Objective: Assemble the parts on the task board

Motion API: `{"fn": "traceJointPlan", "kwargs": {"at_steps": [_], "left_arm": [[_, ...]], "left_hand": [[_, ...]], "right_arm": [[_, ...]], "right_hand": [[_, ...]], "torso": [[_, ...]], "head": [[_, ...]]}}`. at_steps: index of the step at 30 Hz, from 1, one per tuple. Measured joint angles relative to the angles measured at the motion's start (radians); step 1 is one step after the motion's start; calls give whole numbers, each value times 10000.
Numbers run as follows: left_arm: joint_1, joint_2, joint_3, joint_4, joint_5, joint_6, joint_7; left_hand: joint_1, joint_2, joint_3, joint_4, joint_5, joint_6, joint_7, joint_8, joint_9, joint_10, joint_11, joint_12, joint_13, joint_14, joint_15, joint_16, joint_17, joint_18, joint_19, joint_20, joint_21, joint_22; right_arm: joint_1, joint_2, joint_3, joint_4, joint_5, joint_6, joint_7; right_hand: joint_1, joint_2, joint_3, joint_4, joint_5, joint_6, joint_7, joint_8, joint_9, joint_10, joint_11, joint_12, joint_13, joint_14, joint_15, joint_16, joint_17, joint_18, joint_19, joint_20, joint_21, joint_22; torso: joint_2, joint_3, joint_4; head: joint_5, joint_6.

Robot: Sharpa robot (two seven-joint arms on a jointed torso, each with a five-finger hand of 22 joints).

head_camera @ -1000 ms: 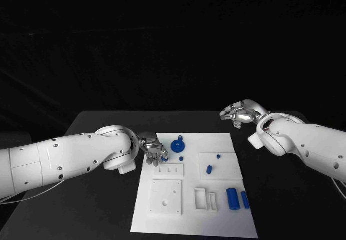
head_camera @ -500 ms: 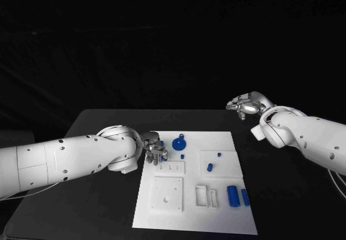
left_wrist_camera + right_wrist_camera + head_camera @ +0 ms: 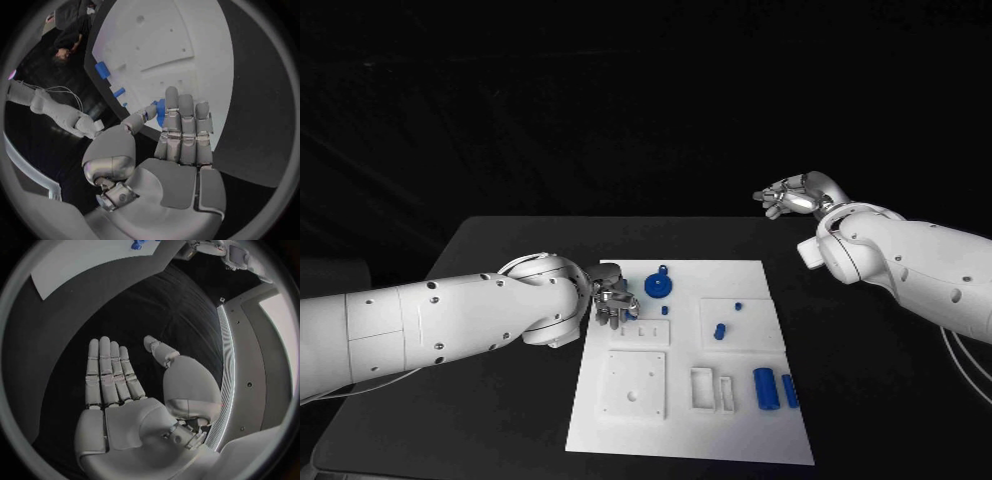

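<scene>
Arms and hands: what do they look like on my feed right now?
Both arms are smooth white shells dotted with small dark screw holes. The left hand and right hand are silver metal with segmented fingers and grey palm pads. A thin pale cable trails beneath the left arm.

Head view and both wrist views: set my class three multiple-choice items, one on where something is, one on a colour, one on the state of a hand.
1. Where is the left hand?
A. At the task board's far left corner, by the round blue part
B. Off the table's right edge
C. Over the board's near edge

2. What colour are the two cylinders lying near the board's right edge?
A. Red
B. Blue
C. Green

3. What is the right hand doing?
A. Holding a blue part
B. Pressing on the board
C. Raised, open, holding nothing

Answers:
1 A: the left hand is beside the round blue part on the task board.
2 B: the cylinders are blue.
3 C: the right hand has flat, empty fingers.
</scene>
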Motion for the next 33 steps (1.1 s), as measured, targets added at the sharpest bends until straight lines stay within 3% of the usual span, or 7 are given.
{"fn": "traceJointPlan", "kwargs": {"at_steps": [3,13,16,17,18,20,33], "left_arm": [[-67,70,-2,-63,-93,-34,-17],[-229,266,-29,-204,-249,-84,-59],[-311,294,-43,-226,-264,-102,-68],[-356,317,-52,-243,-271,-123,-72],[-377,336,-54,-257,-275,-140,-75],[-397,366,-55,-270,-282,-169,-78],[-412,410,-50,-234,-308,-321,-84]], "left_hand": [[0,0,0,0,-1,3,-3,0,18,0,1,0,10,1,1,38,0,0,0,0,0,1],[2,2,0,-1,-39,49,23,-2,56,-1,3,68,33,14,16,38,20,0,0,0,0,1],[3,3,0,-2,-40,49,22,-9,57,-1,4,68,37,14,16,38,20,0,0,0,-39,1],[3,3,0,-2,-40,49,23,-29,57,0,4,68,37,14,16,38,24,0,-1,0,-39,2],[3,3,0,-2,-41,49,22,-30,57,0,4,68,37,14,17,38,26,1,-1,0,-39,1],[3,3,0,-2,-42,49,22,-39,62,0,5,68,37,14,17,38,29,0,-1,1,-39,1],[4,4,-1,-4,-76,50,21,2,66,14,21,68,45,14,19,38,28,0,-1,1,-39,2]], "right_arm": [[0,49,-1,0,161,47,26],[8,133,1,-9,408,179,73],[10,139,2,-14,437,235,76],[10,144,2,-20,448,305,76],[10,146,2,-21,451,337,76],[10,149,2,-21,459,438,67],[11,171,3,-4,489,783,25]], "right_hand": [[117,117,0,0,-190,-8,8,0,-158,138,129,-450,-767,-37,37,-404,-257,0,-184,162,-208,-98],[179,179,-43,43,-272,-44,44,0,-377,258,145,-663,-1559,-98,98,-723,-426,2,-462,259,-300,-13],[179,179,-43,43,-270,-45,45,0,-428,258,146,-800,-1796,-242,241,-907,-530,-1,-708,297,-413,2],[179,179,-45,45,-190,-147,94,-22,-487,144,265,-1075,-2088,-454,412,-1130,-710,-16,-992,352,-557,7],[179,179,-71,71,-133,-240,118,-67,-546,129,354,-1295,-2288,-587,514,-1263,-835,-148,-1184,380,-651,8],[195,163,-72,72,-78,-314,171,-66,-639,234,449,-1737,-2686,-687,614,-1432,-1092,-163,-1422,432,-754,33],[248,215,-153,99,-77,-358,144,-66,-815,651,466,-2383,-3312,-706,632,-1503,-1533,-162,-1592,537,-794,141]], "torso": [[1,0,0],[8,0,3],[11,0,3],[12,0,3],[12,0,3],[13,-2,3],[19,-7,0]], "head": [[-21,-13],[-52,-162],[-47,-198],[-46,-201],[-46,-205],[-47,-208],[-72,-199]]}}
